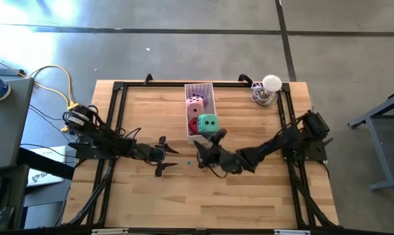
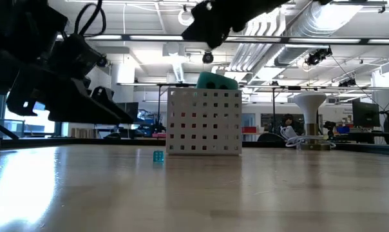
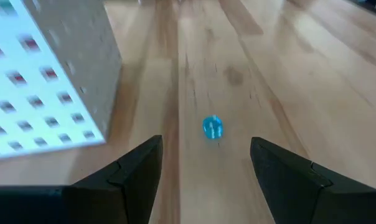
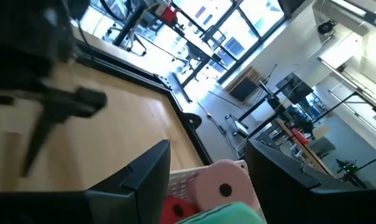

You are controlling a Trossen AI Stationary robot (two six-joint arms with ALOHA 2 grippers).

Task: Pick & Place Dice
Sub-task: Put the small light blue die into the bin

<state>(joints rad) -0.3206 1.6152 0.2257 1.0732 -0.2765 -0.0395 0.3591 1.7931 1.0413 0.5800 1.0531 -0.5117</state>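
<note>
A white perforated tray point(image 1: 198, 87) stands at the table's far middle. In it lie a pink die point(image 1: 194, 102) and a red die point(image 1: 195, 125). A green die point(image 1: 209, 123) rests on top at the tray's near end and pokes above the rim point(image 2: 215, 80). No purple die shows. My right gripper point(image 1: 209, 140) hangs open just near of and above the green die point(image 4: 231, 214), with a finger on either side of it and no touch that I can see. My left gripper point(image 1: 162, 156) is open, low over the table left of the tray.
A tiny blue die point(image 3: 212, 127) lies on the wood ahead of my left gripper's open fingers, near the tray's near left corner point(image 2: 158, 156). A white lamp-like stand point(image 1: 270, 89) sits at the far right corner. Black frame rails point(image 1: 116, 111) run along the table's edges.
</note>
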